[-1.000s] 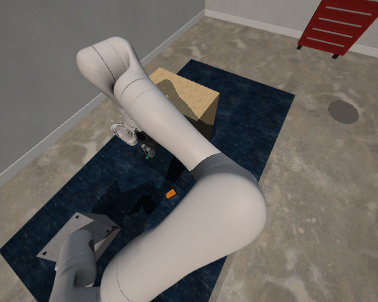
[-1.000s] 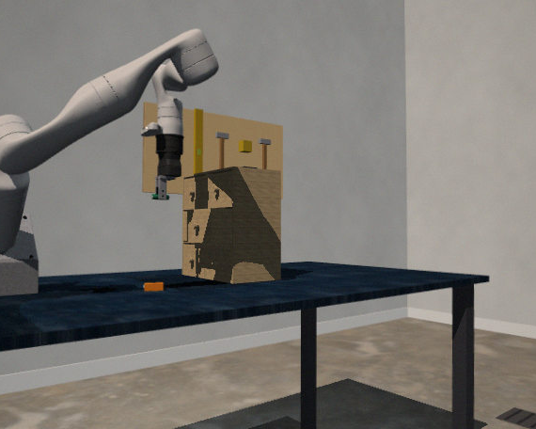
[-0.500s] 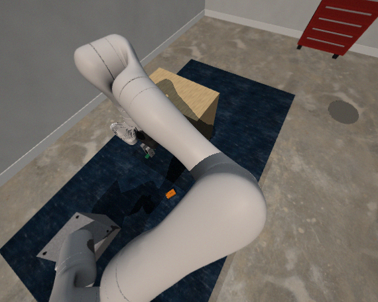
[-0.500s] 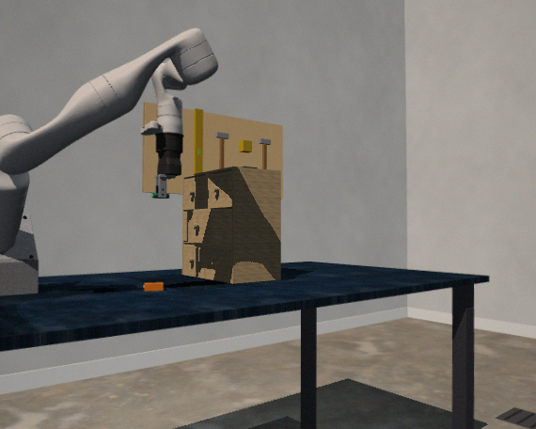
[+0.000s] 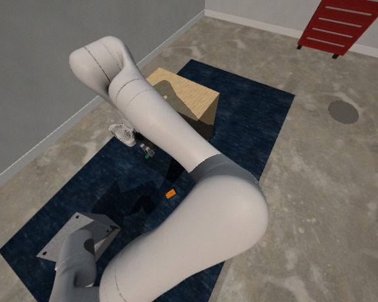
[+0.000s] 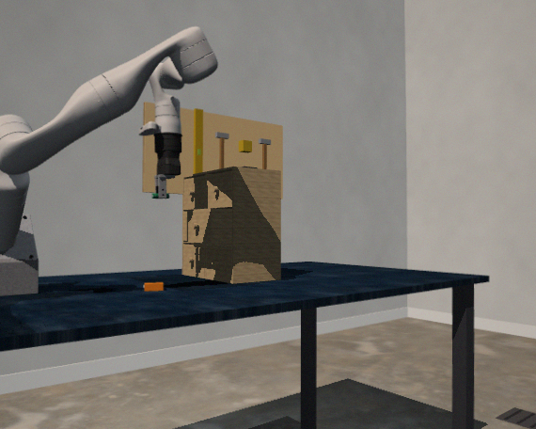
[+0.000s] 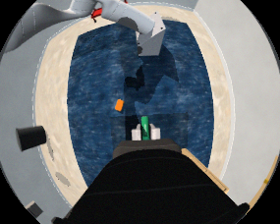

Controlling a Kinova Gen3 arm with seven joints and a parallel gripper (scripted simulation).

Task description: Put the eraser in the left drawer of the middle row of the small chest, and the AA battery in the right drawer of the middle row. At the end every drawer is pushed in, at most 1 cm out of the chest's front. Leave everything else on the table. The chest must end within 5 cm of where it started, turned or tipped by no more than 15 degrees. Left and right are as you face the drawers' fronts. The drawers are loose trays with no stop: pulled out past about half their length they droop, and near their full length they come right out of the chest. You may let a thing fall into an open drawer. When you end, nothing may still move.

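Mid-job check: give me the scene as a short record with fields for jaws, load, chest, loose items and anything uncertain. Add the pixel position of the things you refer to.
jaws [image 5: 148, 153] [image 6: 161, 195]: shut on the green piece
load: green piece [image 5: 147, 156] [image 6: 155, 196] [image 7: 145, 124], probably the AA battery
load position: in the air before the drawer fronts
chest [image 5: 194, 94] [image 6: 256, 226] [image 7: 206, 170]: upright on the table [image 5: 252, 99] [image 6: 368, 287] [image 7: 192, 88]
loose item: orange block [image 5: 170, 193] [image 6: 153, 286] [image 7: 119, 105], on the table
unclear: how far each drawer is out; where the eraser is
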